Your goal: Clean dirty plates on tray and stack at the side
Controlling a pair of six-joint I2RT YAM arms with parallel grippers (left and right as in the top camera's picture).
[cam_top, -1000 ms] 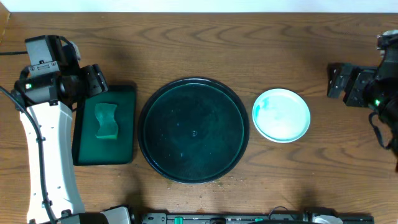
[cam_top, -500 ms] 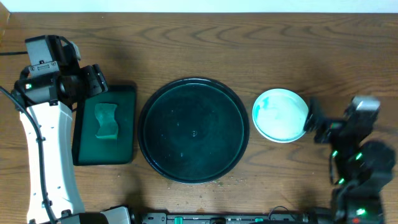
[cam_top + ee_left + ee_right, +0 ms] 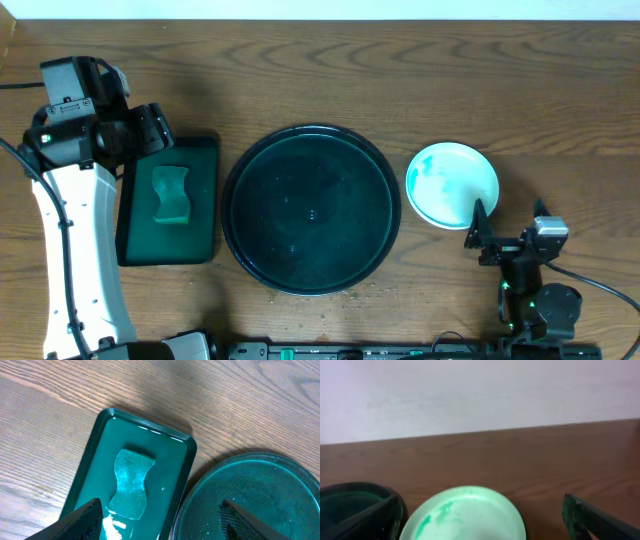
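The round black tray (image 3: 312,208) lies mid-table with nothing on it; its edge also shows in the left wrist view (image 3: 260,495) and the right wrist view (image 3: 345,500). A white plate (image 3: 452,185) with teal smears sits on the table right of the tray; I cannot tell whether others lie beneath it. My right gripper (image 3: 508,230) is open and empty, just in front of the plate (image 3: 465,515), with its fingers (image 3: 482,532) spread either side. My left gripper (image 3: 152,130) is open and empty (image 3: 160,527) above the far end of the green tray.
A small rectangular dark green tray (image 3: 200,160) left of the black tray holds a green sponge (image 3: 172,193), also seen in the left wrist view (image 3: 131,482). A few crumbs lie on the table by the black tray's front rim. A pale wall runs behind the table.
My right arm has swung from the far right edge of the table down to the front, ending just below the plate. The left arm, plate and trays have not moved.
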